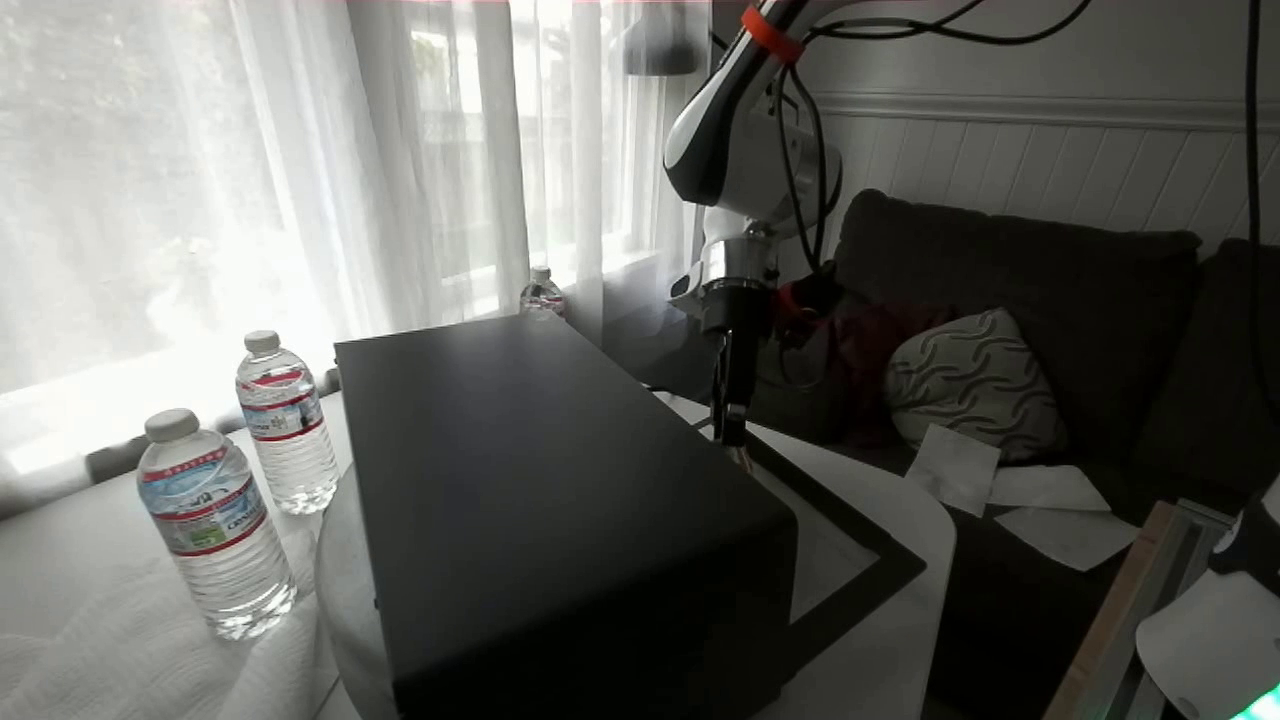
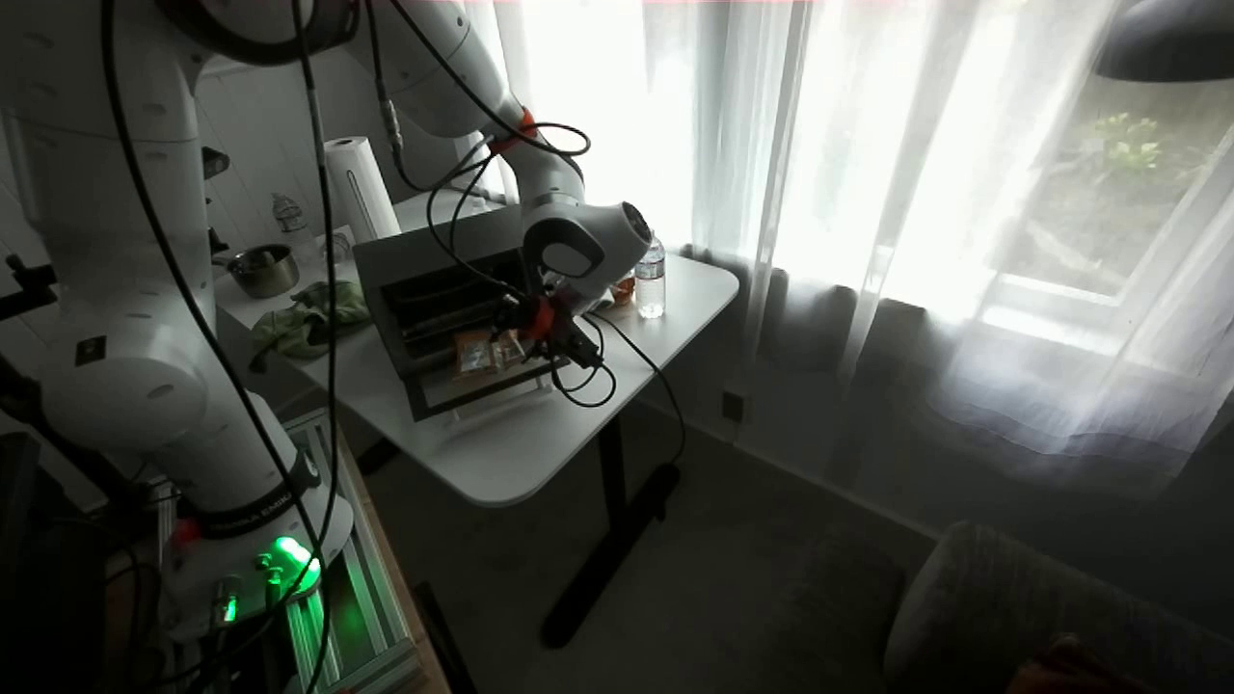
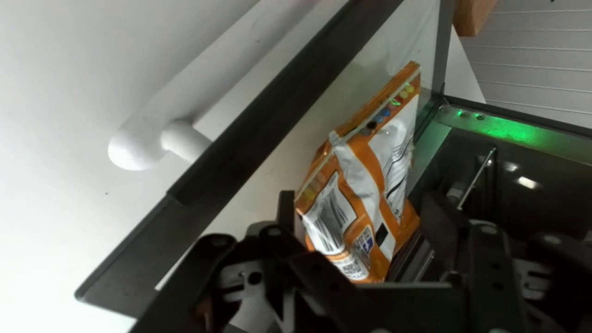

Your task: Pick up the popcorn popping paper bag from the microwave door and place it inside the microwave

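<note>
One unclenched tool (image 3: pixel 364 210) straddles one popcorn bag (image 3: pixel 370 178) on one microwave door (image 3: pixel 254 121).

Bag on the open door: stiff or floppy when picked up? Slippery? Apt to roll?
The bag will probably flex and crumple; its printed face is creased. It may be somewhat slippery, judging by its sheen. Rolling looks unlikely, since it is flattish and rests on the door.

In both exterior views the white arm (image 1: pixel 740 160) reaches out and bends down, and a green light shines on its base (image 2: pixel 253 528). The gripper (image 3: pixel 365 212) points down. Its two black fingers (image 3: pixel 286 210) are spread wide, with a big gap between them.
</note>
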